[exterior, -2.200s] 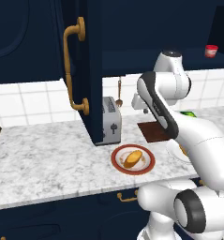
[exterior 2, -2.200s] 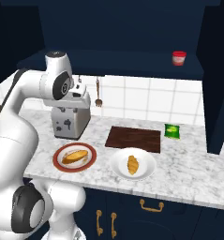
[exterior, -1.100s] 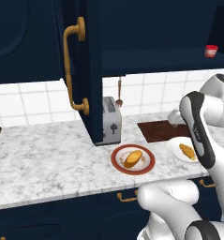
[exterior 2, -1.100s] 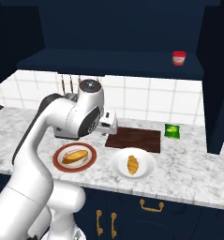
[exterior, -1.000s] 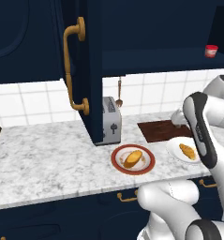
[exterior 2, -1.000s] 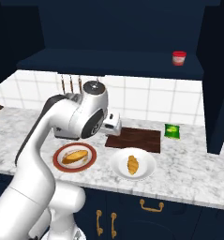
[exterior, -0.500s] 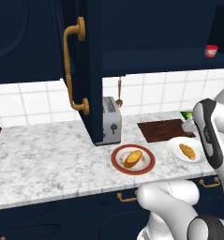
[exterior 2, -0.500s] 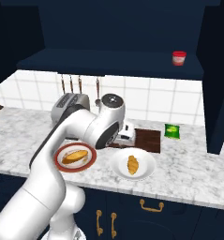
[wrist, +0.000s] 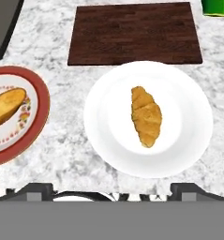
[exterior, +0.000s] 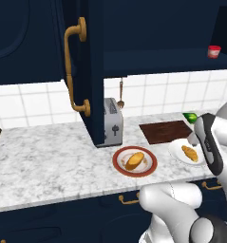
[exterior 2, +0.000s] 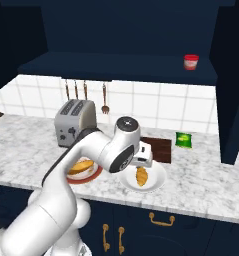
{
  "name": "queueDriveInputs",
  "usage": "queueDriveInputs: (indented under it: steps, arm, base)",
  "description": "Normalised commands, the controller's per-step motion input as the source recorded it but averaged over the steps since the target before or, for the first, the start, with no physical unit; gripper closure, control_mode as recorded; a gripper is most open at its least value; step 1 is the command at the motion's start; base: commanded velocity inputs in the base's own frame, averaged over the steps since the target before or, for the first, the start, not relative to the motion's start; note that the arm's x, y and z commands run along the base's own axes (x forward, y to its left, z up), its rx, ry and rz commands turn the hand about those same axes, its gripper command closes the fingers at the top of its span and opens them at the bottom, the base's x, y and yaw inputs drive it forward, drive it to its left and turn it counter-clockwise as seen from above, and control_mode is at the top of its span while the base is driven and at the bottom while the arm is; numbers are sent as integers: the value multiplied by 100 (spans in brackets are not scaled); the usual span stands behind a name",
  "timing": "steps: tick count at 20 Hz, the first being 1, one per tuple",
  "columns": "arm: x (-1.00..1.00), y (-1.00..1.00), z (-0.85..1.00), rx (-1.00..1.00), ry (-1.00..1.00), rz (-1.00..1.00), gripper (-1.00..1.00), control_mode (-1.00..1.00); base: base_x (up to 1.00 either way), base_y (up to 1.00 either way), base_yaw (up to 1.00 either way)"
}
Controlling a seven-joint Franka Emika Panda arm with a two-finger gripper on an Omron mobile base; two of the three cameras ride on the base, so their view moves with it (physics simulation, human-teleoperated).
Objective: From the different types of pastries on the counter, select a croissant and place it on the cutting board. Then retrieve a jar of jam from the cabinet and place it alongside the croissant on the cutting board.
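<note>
Swinging rightward since the earlier frames, arm is now leaving the toaster (exterior 2: 74, 128) side and bending over the white plate (exterior 2: 157, 177); nothing on the counter (exterior: 48, 161) is shifting

Left base view: forearm is folding down at far right, wrist dipping toward white plate, hand itself hidden behind the arm. Croissant (exterior: 190, 153) is lying on that plate, long axis running diagonally, far end up-left. Cutting board (exterior: 165, 131) is sitting just behind the plate. Bread roll (exterior: 134, 160) is resting on the red-rimmed plate (exterior: 119, 163), left of the croissant. Jar of jam (exterior: 213, 51) is standing upright on the open cabinet (exterior: 93, 71) shelf, top right

Right base view: elbow is arching over the red-rimmed plate, hand pointing down just above the croissant's plate. Croissant's long axis is running roughly front-to-back w/ counter edge. Green packet (exterior 2: 183, 139) is lying right of the board

Hand view: camera is looking straight down; gripper (wrist: 111, 191) is hanging w/ finger tips (wrist: 37, 189) spread wide, nothing between them, clear of the pastry. Croissant is lying near plate centre, long axis about vertical in this view, one tip toward the board
</note>
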Motion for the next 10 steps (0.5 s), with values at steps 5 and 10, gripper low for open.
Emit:
queueDriveInputs:
  steps: [5,10]
  arm:
    - [34,-9,-30,0,0,0,-100,-100]
    - [36,-22,-39,0,0,0,-100,-100]
  base:
    - [0,0,0]
    - [0,0,0]
